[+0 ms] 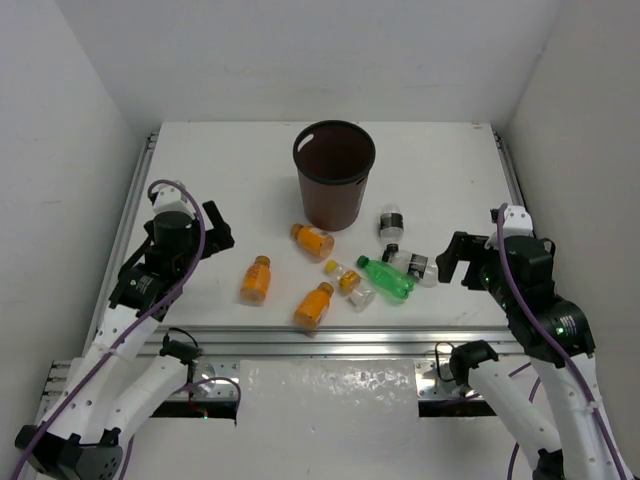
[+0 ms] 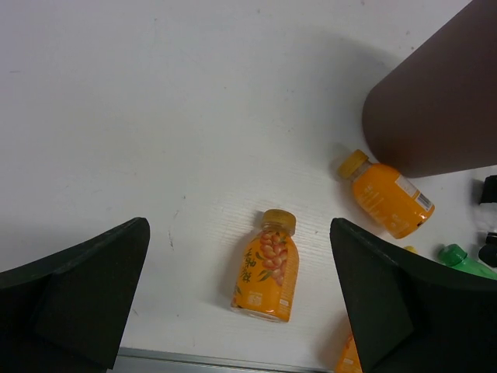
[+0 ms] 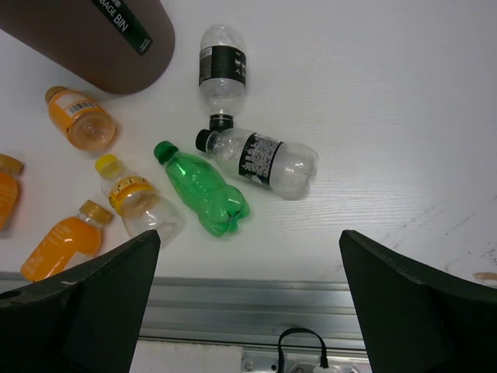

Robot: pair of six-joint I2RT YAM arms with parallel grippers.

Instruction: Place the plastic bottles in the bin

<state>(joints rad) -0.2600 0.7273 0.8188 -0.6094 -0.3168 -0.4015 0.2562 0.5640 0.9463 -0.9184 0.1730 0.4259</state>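
The brown bin (image 1: 334,175) stands upright at the table's middle back. Three orange bottles (image 1: 312,239) (image 1: 256,279) (image 1: 314,305) lie in front of it. Beside them lie a clear yellow-capped bottle (image 1: 352,283), a green bottle (image 1: 386,276) and two clear black-labelled bottles (image 1: 390,222) (image 1: 415,264). My left gripper (image 1: 215,228) hovers open to the left; one orange bottle (image 2: 266,266) lies below the gap between its fingers. My right gripper (image 1: 455,260) hangs open to the right of the green bottle (image 3: 203,189), holding nothing.
A metal rail (image 1: 320,345) runs along the table's near edge, and another rail (image 1: 125,230) runs down the left side. White walls enclose the table on three sides. A small black cable loop (image 3: 303,346) sits below the near rail.
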